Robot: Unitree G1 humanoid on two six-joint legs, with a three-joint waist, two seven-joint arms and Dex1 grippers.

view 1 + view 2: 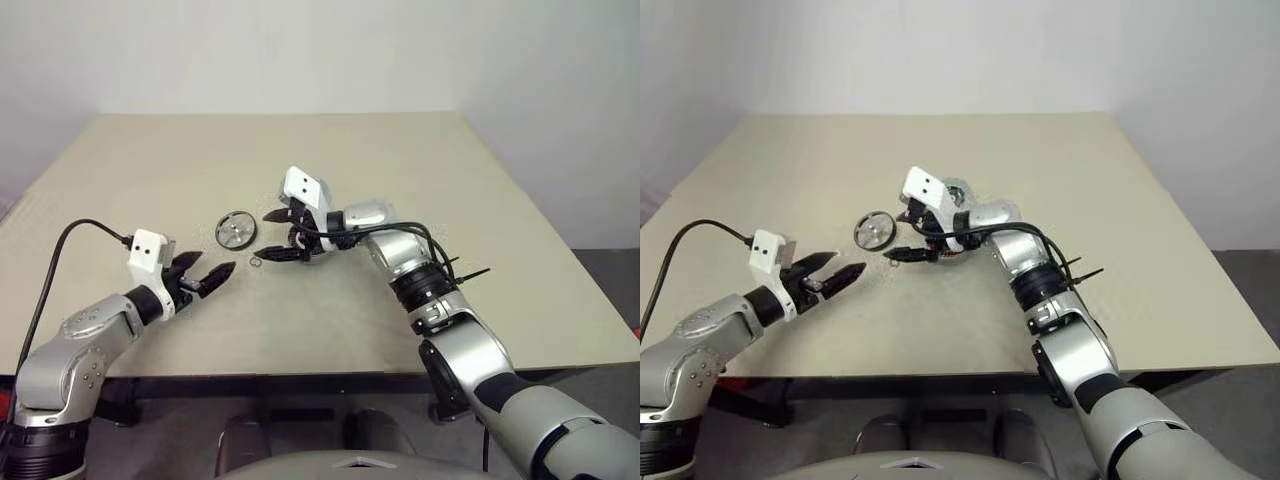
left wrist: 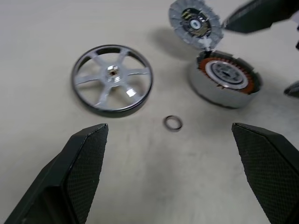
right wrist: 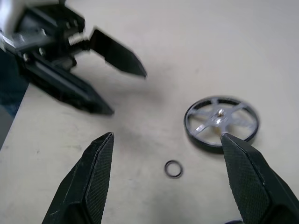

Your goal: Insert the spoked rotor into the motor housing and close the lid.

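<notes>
Two open, empty grippers, left gripper (image 1: pixel 213 275) and right gripper (image 1: pixel 268 235): we should close jaws squarely across the spoked rotor (image 2: pixel 112 79) rim, avoiding the wire ring (image 2: pixel 173 123), before lifting toward the motor housing (image 2: pixel 224 79).

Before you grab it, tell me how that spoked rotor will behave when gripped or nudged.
The spoked rotor looks like rigid metal, so it probably won't flex. It lies flat on the table, so a nudge should slide it rather than roll it. Its shiny, low rim may be slippery and offers little edge to pinch. The open spokes suggest it is fairly light.
</notes>
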